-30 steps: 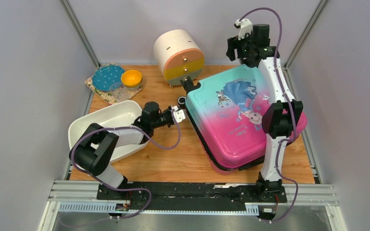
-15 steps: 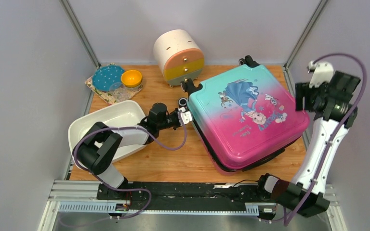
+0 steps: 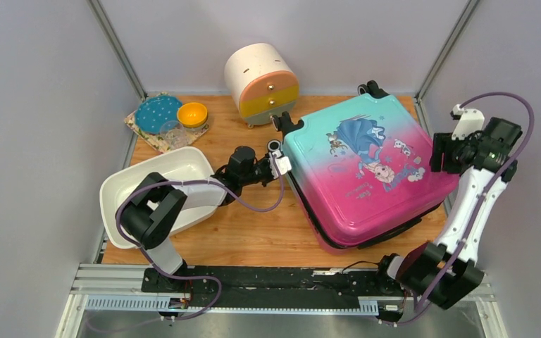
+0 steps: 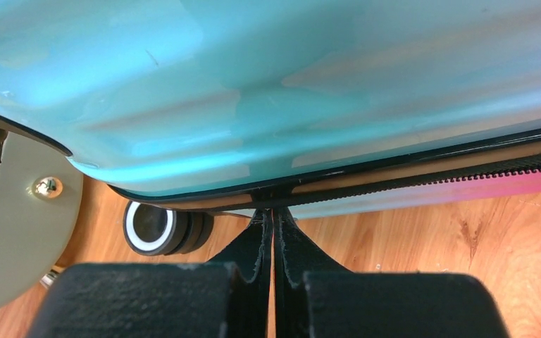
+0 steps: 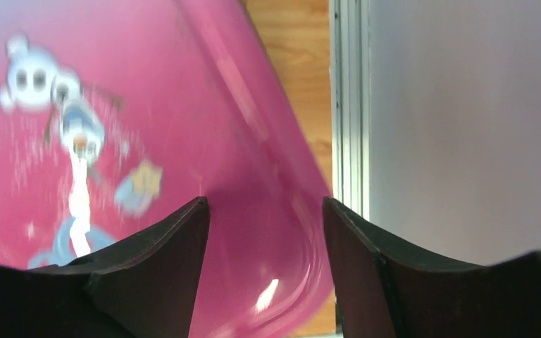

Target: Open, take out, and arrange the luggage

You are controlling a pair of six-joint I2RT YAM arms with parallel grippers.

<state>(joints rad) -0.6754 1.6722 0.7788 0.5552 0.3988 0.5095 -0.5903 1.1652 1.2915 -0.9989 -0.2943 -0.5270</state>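
Observation:
The luggage lies flat and closed on the right half of the table, teal at the back and pink at the front, with its cartoon print facing up. My left gripper is at its left side wall. In the left wrist view the left gripper is shut, its tips pinched at the zipper slider under the teal shell. My right gripper hangs open over the luggage's right pink edge. Nothing sits between the right gripper's fingers.
A round cream drawer cabinet stands at the back, close to the luggage's black wheels. A white basin lies at the left under my left arm. A teal plate and an orange bowl rest on a mat at back left. The enclosure wall is just right of the luggage.
The right arm swung off the luggage's top to its right edge. The luggage slid and turned to the right, and my left gripper followed it, staying shut at the zipper.

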